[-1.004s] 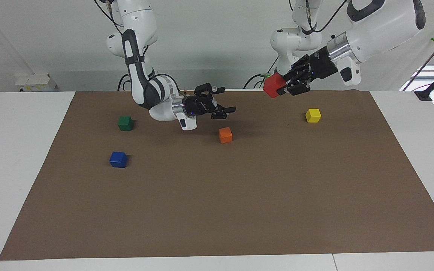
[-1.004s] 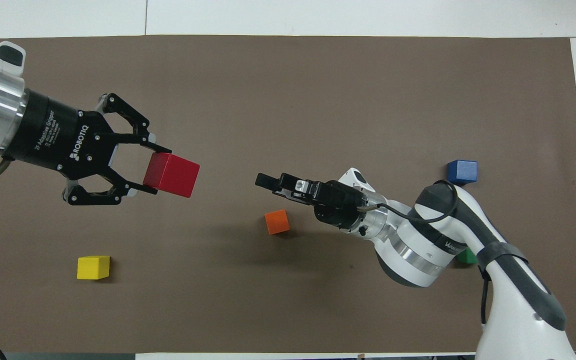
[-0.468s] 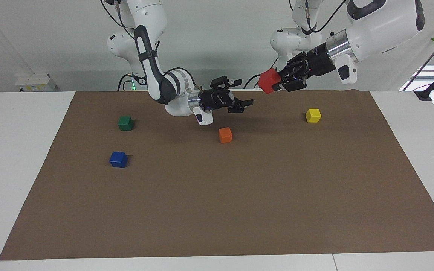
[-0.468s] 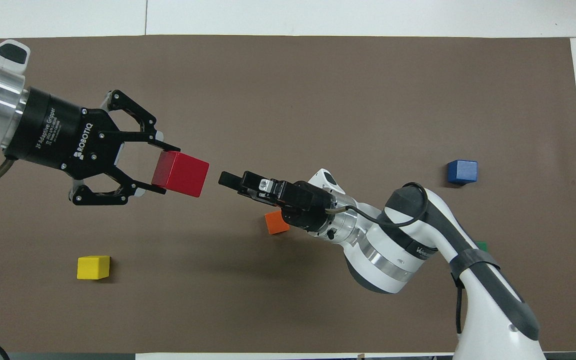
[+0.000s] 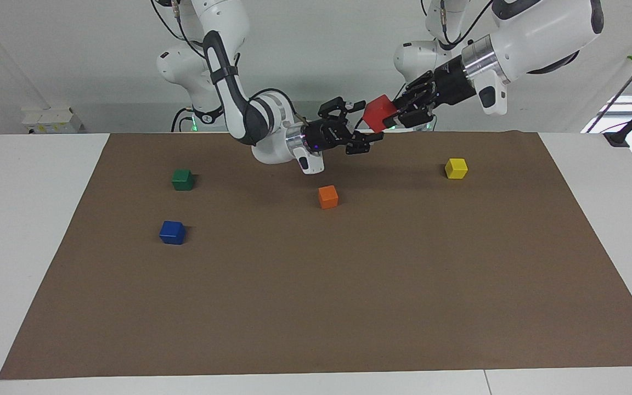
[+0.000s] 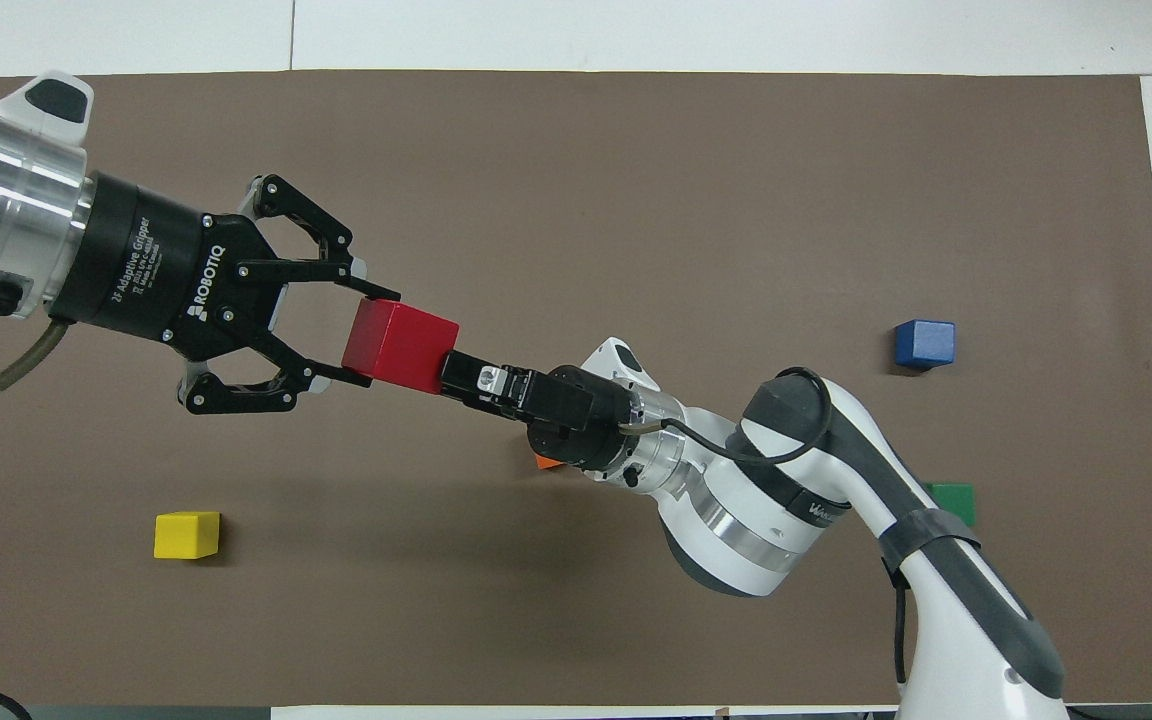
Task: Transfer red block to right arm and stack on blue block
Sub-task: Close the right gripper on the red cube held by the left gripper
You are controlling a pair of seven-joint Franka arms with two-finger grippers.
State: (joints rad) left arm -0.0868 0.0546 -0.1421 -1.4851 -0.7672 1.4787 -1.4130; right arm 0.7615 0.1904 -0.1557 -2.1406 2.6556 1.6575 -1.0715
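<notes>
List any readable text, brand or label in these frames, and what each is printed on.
"ROBOTIQ": on the black body of the left gripper, which holds the red block.
"2F Adaptive Gripper": on the same body; a smaller line beneath it is too small to read.
Lettering on the right arm's grey band: partly hidden, not readable.
The blocks carry no text.

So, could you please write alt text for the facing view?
Above the table, the left gripper holds the red block while the open right gripper closes in around it. Orange cube, blue block lie below.
</notes>
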